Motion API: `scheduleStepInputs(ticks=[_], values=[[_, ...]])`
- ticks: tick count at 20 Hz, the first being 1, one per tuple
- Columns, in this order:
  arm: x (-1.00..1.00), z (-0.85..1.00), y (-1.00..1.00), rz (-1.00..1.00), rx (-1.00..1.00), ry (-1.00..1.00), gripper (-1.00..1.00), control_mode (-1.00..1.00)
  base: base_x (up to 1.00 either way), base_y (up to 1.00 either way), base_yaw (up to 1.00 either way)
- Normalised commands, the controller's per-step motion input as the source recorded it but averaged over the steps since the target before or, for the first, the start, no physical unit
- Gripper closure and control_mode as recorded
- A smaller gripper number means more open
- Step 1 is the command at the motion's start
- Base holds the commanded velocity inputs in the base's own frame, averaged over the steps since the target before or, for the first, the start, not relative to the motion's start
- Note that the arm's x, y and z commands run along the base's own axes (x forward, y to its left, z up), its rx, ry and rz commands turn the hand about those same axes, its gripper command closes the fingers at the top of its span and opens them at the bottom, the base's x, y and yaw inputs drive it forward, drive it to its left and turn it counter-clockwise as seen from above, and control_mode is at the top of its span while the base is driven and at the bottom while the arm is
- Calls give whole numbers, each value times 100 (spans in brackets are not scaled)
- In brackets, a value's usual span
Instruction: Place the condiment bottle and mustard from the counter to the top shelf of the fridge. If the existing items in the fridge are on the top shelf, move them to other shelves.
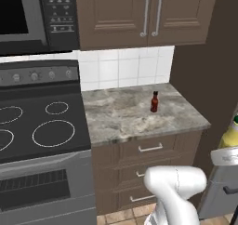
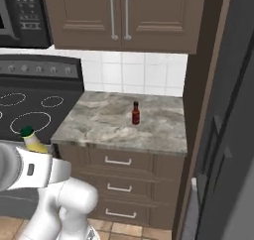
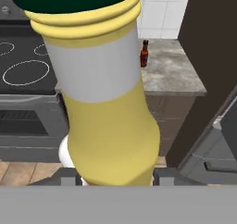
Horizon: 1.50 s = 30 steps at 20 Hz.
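Clearly the mustard (image 3: 109, 112) sits clamped inside the gripper (image 3: 115, 177).

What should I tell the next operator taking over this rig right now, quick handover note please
Pincer: shut on the mustard, lifted clear of the counter and carried in the air in front of the drawers.
Condiment bottle: upright on the counter, near its right back part, untouched.
Fridge: at the right of the counter; its shelves are out of sight from here, so the state of the top shelf and anything on it cannot be told.
Done: mustard picked up.
Left: set the mustard on the top shelf, fetch the condiment bottle and place it there too, move any items already on that shelf lower.
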Motion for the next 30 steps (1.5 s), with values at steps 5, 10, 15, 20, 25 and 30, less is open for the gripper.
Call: scheduleStepInputs(ticks=[5,10,15,20,25,30], values=[[0,0,0,0,0,0,100,100,-100,-38,0],[0,0,0,0,0,0,100,100,-97,-79,-7],[0,0,0,0,0,0,100,100,-17,-100,-33],[0,0,0,0,0,0,100,100,13,-100,-34],[0,0,0,0,0,0,100,100,72,-81,-14],[0,0,0,0,0,0,100,100,67,-20,23]])
